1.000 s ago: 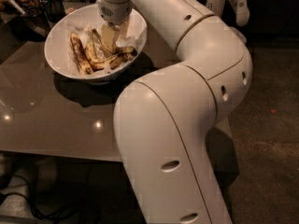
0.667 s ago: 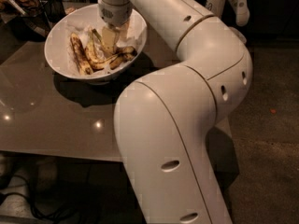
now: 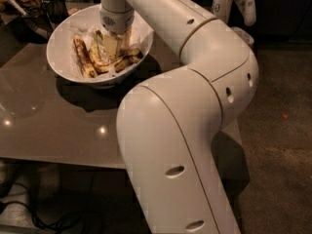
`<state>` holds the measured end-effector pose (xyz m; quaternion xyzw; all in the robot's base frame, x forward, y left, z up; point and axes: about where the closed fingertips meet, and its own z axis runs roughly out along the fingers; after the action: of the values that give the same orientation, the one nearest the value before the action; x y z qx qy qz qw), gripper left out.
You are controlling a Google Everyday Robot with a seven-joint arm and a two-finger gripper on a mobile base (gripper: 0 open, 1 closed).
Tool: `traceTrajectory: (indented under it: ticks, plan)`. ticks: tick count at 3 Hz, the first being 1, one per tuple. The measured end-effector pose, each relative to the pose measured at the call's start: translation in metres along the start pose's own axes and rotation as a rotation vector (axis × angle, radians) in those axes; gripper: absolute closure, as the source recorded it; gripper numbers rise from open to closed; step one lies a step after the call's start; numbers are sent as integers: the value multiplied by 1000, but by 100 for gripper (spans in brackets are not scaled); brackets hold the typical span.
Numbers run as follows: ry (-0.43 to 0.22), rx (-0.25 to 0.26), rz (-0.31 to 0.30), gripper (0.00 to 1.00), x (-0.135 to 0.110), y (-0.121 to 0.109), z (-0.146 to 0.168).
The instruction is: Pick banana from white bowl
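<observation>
The gripper [image 3: 109, 47] reaches down into the white bowl [image 3: 57, 57] from above, at the end of the arm [image 3: 195, 87] that bends across the right side of the view. It sits low in the middle of the bowl, among the fruit, and seems to touch the shorter bananas [image 3: 103, 61] lying under it. It is part open; whether it holds anything cannot be told from here.

The banana [image 3: 82, 56], long and dark-skinned, lies inside the bowl along its left wall, just left of the gripper and apart from it. Crumpled white paper [image 3: 86, 29] lines the far side of the bowl. The bowl stands on a glossy brown table [image 3: 48, 126], near its back edge.
</observation>
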<state>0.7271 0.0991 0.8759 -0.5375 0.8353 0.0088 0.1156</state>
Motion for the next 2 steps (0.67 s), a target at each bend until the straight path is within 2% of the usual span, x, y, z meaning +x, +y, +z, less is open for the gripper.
traceTrajectory:
  ticks: [1, 2]
  plan:
    - [2, -4, -2, 53, 0, 1, 2]
    - [-5, 3, -26, 71, -5, 5, 3]
